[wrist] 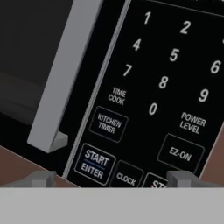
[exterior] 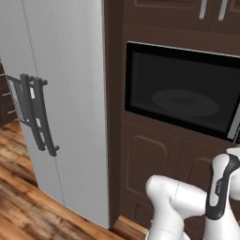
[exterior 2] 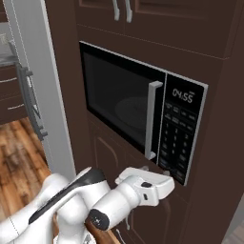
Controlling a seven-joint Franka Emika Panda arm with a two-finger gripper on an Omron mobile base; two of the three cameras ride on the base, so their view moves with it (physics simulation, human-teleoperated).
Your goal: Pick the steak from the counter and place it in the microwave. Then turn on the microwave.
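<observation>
The microwave (exterior: 183, 93) (exterior 2: 128, 105) is built into dark brown cabinetry, and its dark glass door is shut. A round turntable (exterior: 185, 103) shows faintly behind the glass. The steak and the counter are out of view. My gripper (exterior 2: 164, 177) (wrist: 113, 179) is open, its two fingertips (wrist: 41, 178) spread wide. It sits close in front of the lower part of the keypad (exterior 2: 176, 138) (wrist: 175, 65), with nothing between the fingers. The START/ENTER button (wrist: 94, 164) lies just above and between the fingertips. The grey door handle (exterior 2: 152, 119) (wrist: 65, 74) runs to the left of the keypad.
A tall white fridge (exterior: 61, 103) (exterior 2: 38, 71) with dark handles (exterior: 35, 112) stands left of the microwave column. Dark brown cabinet doors (exterior: 150, 164) sit below the microwave, with more above. A wooden floor (exterior: 18, 197) lies to the left.
</observation>
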